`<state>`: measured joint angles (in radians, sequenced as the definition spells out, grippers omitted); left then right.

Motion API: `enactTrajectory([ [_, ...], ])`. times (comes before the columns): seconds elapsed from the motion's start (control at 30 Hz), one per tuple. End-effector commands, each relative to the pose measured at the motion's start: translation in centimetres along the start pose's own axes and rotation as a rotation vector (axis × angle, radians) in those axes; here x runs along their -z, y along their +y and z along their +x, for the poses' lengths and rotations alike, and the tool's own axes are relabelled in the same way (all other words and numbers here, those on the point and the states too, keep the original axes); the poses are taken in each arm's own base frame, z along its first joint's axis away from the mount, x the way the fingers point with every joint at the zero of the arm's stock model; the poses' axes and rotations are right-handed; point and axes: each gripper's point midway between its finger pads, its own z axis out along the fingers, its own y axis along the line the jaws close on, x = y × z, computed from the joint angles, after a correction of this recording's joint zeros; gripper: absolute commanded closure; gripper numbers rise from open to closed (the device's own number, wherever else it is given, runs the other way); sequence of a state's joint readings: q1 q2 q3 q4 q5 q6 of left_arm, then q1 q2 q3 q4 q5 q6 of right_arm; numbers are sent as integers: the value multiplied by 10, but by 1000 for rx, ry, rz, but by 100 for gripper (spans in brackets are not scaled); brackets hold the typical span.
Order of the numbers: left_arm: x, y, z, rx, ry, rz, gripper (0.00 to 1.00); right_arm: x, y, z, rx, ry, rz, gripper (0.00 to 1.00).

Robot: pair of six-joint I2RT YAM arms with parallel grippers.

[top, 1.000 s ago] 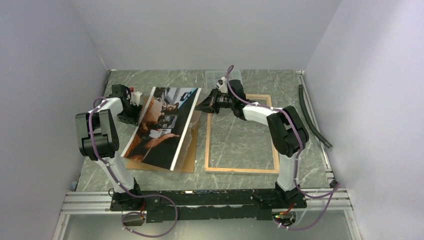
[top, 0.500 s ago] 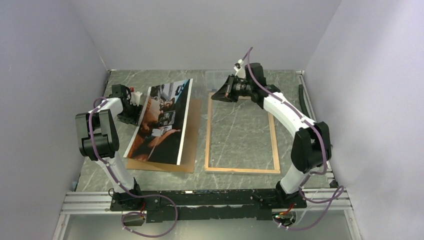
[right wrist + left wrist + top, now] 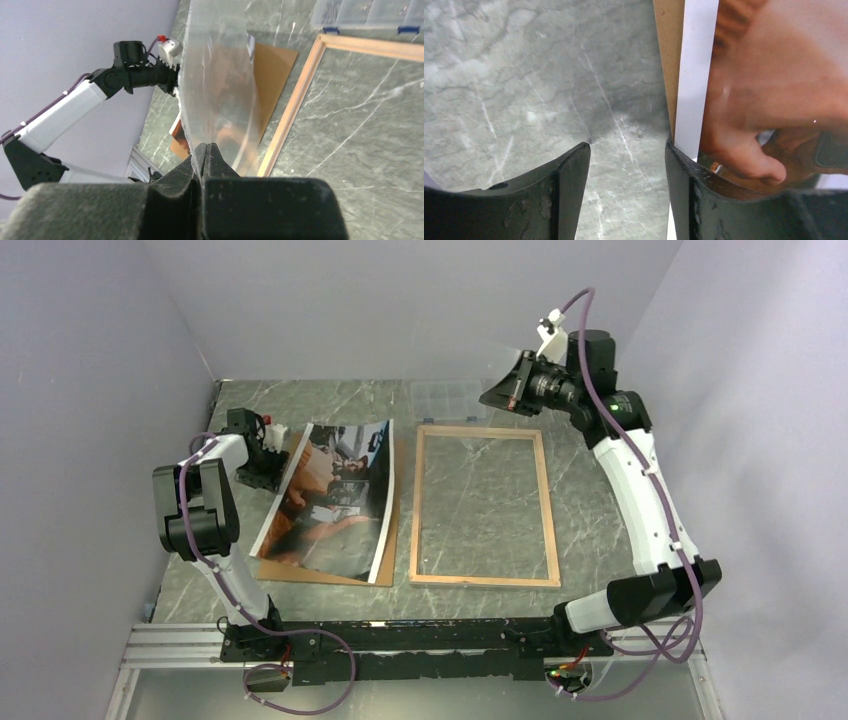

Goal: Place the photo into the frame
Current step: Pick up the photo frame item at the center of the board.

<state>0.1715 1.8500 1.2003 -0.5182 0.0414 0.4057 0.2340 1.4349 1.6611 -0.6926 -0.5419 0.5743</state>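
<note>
Clearing a thin clear flexible sheet [image 3: 215, 75] from the dark glossy photo seems the step in hand — the right claw [image 3: 202, 150], above the frame's far end, is clenched on it. The dark glossy rectangular photo [image 3: 335, 495] lies well to that claw's left, its border against the released left claw [image 3: 626, 150]; next, shed the sheet, then grip the photo.

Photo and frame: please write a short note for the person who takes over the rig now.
Left end effector: open, empty, at the photo's left edge.
Right end effector: shut on a clear sheet, raised above the frame's far end.
The photo lies picture up on the brown backing board; the frame lies flat beside it, wood side up.
Done: clear sheet lifted.
Left: photo not yet in the frame.
</note>
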Motion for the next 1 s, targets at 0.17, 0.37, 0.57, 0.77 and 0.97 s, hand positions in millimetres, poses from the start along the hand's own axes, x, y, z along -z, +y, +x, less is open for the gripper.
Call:
enactTrajectory([
  [0.17,77,-17,-53,14,-116,123,6,56,45,-25,142,-74,-37,100],
  [0.37,132,-48,-90,-1,-233,282,5,84,67,-32,215,-103,-45,100],
  [0.57,196,-112,-121,-34,-367,598,5,92,96,-19,213,-83,-214,100],
  [0.77,260,-158,-132,-50,-519,921,5,78,104,1,151,-15,-395,100],
  [0.97,271,-172,-127,-55,-547,1032,5,66,104,8,101,22,-487,100],
])
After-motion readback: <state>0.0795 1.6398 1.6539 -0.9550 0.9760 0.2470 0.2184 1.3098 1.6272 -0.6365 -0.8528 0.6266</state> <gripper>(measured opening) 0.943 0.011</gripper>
